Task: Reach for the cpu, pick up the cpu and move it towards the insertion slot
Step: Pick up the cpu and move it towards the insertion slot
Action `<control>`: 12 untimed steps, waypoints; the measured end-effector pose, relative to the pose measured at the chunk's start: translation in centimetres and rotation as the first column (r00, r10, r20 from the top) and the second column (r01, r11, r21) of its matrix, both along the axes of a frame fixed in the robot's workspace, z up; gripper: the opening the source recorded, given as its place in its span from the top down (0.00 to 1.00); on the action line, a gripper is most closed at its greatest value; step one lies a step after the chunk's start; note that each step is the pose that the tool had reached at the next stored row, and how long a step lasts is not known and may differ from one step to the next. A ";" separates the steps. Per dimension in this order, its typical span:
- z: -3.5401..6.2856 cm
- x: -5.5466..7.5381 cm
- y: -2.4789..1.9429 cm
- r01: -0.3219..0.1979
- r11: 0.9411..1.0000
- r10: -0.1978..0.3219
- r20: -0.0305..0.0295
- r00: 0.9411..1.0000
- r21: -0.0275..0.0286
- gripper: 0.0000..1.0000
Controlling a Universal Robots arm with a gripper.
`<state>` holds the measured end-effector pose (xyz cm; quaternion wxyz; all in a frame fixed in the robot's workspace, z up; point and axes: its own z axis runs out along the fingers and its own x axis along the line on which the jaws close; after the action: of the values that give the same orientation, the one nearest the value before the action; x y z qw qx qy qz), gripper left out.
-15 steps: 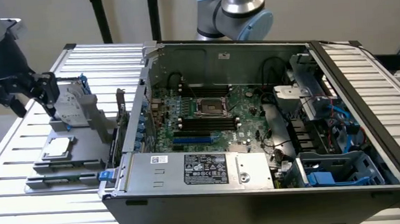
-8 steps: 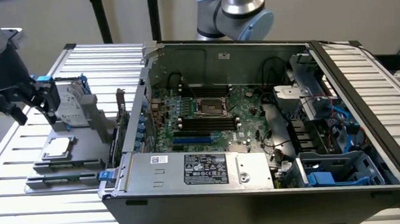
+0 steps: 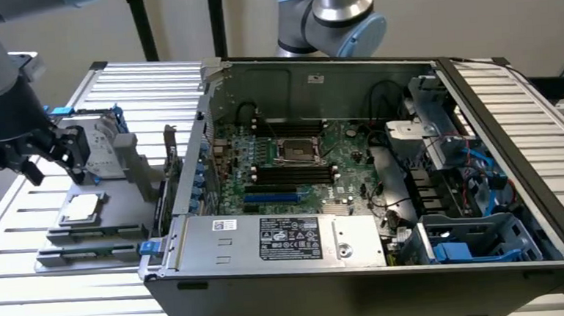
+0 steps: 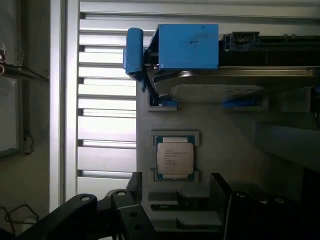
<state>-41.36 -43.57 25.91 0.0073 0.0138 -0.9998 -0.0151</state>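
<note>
The end effector [image 3: 57, 175] has its two black fingers [image 4: 107, 212] spread wide apart and holds nothing, touching neither the cpu nor the holder under it. There is one cpu [image 3: 81, 207], a small square chip with a silver-grey top, lying flat in a square recess of one grey holder [image 3: 118, 212] on the slatted metal bench [image 3: 36, 305]. One hard drive [image 4: 215, 92] in a blue-tabbed caddy sits on the same holder, just beyond the cpu. One open computer case [image 3: 367, 270] stands on the bench at the exterior view's right of the holder, with one empty socket [image 3: 296, 150] on its board. The cpu lies below the end effector, near it. In the wrist view it is lined up with the gap between the fingers.
</note>
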 end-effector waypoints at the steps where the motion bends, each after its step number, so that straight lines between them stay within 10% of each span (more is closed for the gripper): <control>1: -0.18 0.1 0.00 -0.001 1.000 0.001 0.000 1.000 0.000 0.35; 12: -2.18 0.1 0.00 -0.017 1.000 0.017 0.003 1.000 -0.002 0.35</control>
<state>-41.22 -43.57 23.73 0.0061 0.0224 -0.9996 -0.0138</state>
